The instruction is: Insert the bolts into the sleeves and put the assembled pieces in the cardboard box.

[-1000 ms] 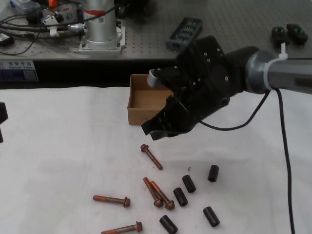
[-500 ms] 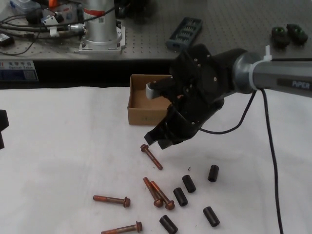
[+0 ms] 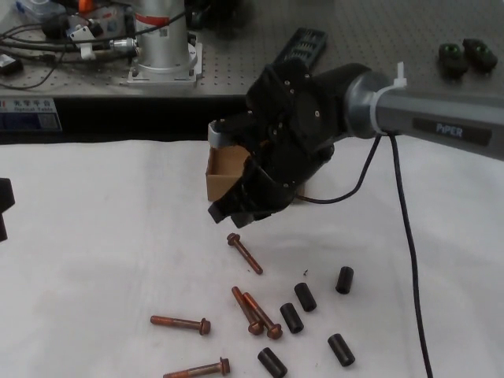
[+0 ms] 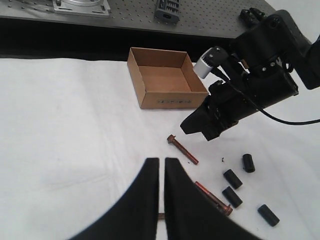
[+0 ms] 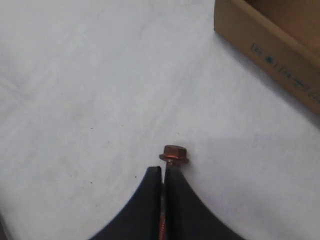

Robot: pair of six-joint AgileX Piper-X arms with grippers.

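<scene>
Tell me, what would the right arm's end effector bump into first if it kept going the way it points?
Probably the bolt lying alone on the white cloth near the cardboard box: the right end effector points down at it, tips close to its head. The remaining height is hard to judge.

White cloth (image 3: pixel 94 236) covers the bench, lightly creased. Behind it, a grey perforated breadboard (image 3: pixel 378 47) carries a silver column base (image 3: pixel 164 59), loose cables (image 3: pixel 39 35) and a dark ribbed block (image 3: pixel 298 49). Lighting even.
</scene>
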